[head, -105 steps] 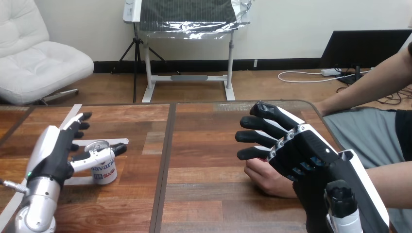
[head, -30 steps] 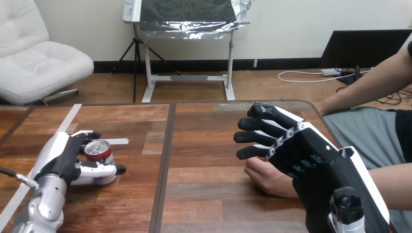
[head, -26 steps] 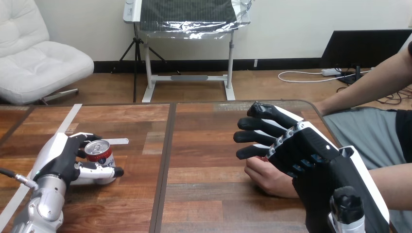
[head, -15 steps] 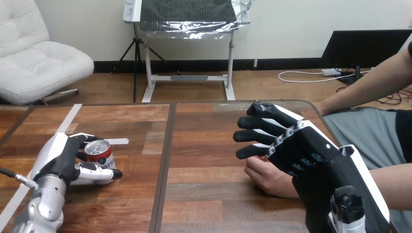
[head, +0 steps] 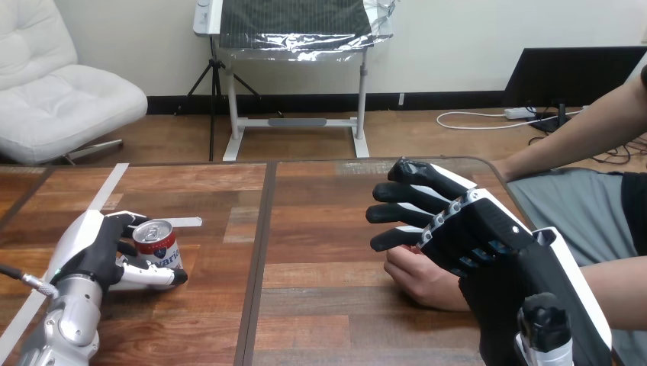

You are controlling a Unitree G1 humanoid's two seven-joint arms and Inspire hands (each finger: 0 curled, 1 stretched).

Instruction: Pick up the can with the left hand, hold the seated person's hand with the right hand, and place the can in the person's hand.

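A small red and white can (head: pixel 159 244) stands upright on the table at the left. My left hand (head: pixel 95 255) is shut on it, fingers curled behind it and thumb wrapped across its lower front. At the right, my right hand (head: pixel 458 232) hovers with its fingers straight and spread, just over the person's hand (head: pixel 418 277), which rests loosely curled on the table. I cannot tell whether the two touch. The person's forearm runs off to the right edge.
Strips of pale tape (head: pixel 183 222) lie on the wooden table (head: pixel 320 221) behind and left of the can. A dark seam (head: pixel 258 252) runs down the tabletop between the can and the person's hand. The person's other arm (head: pixel 580 133) reaches in at the upper right.
My left hand's fingers and thumb have closed round the can, which was below the open hand 3.5 s ago. The right hand and the person's hand have stayed put.
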